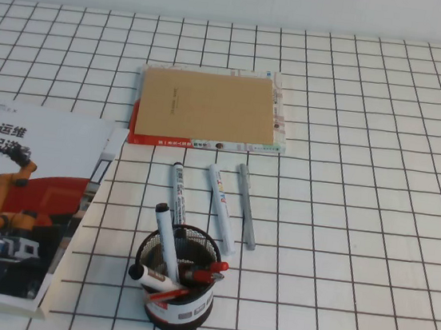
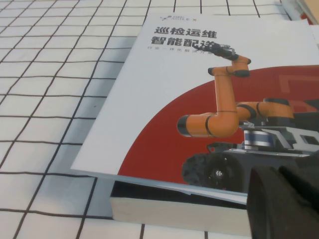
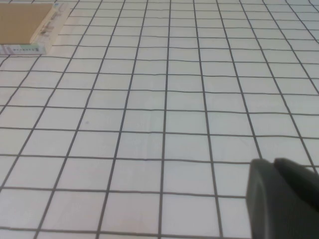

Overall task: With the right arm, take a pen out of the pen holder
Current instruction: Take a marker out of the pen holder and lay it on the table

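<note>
Upright black mesh pen holder point(image 1: 186, 312) at near edge holds several leaning pens point(image 1: 167, 243).

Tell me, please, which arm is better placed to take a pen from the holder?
Probably the right. The right gripper, jaws shut, hangs over open gridded cloth, which looks unobstructed towards the pen holder; the left gripper hangs over the robot book beside it.

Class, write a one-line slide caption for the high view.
Pen holder stands untouched, three pens beyond it; left gripper over the manual and shut right gripper over gridded tablecloth, both off-frame.
</note>
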